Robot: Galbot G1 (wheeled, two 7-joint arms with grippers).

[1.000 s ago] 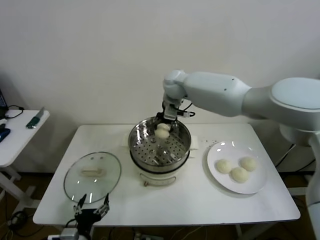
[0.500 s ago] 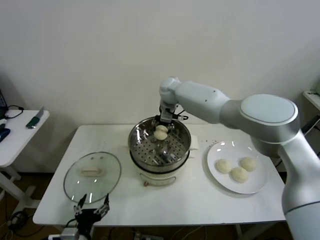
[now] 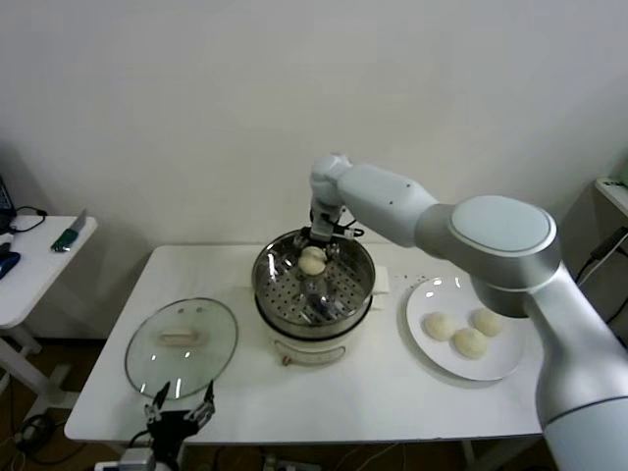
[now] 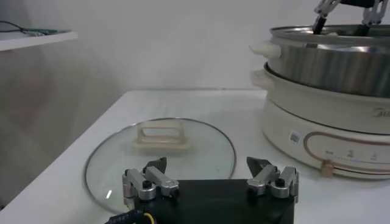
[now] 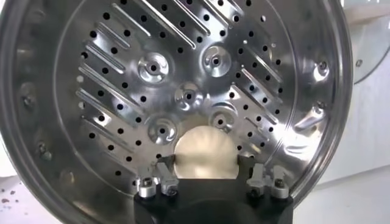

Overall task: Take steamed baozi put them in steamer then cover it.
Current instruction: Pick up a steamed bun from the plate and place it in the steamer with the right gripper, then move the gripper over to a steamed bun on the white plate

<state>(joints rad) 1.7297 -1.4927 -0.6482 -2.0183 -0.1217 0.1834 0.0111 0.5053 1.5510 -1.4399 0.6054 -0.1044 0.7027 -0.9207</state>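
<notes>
The steamer [image 3: 314, 285] stands mid-table as the landmark: the plate [image 3: 432, 339] with three steamed baozi [image 3: 469, 341] lies to its right, the cover [image 3: 182, 345] flat on the table to its left, with the idle left gripper [image 3: 180, 410] spread wide at the table's near edge beside that cover. Inside the steamer the right gripper [image 5: 210, 180] has its fingers parted around the fourth bun [image 5: 206, 153], which sits on the perforated floor. To finish this placement well, I judge it should lift straight up, clear of bun and rim, before swinging towards the plate.

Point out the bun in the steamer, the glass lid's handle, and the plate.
bun [image 5: 205, 152]: right wrist view, its top.
lid handle [image 4: 161, 133]: left wrist view, the cream grip.
plate [image 3: 424, 299]: head view, bare left rim.
</notes>
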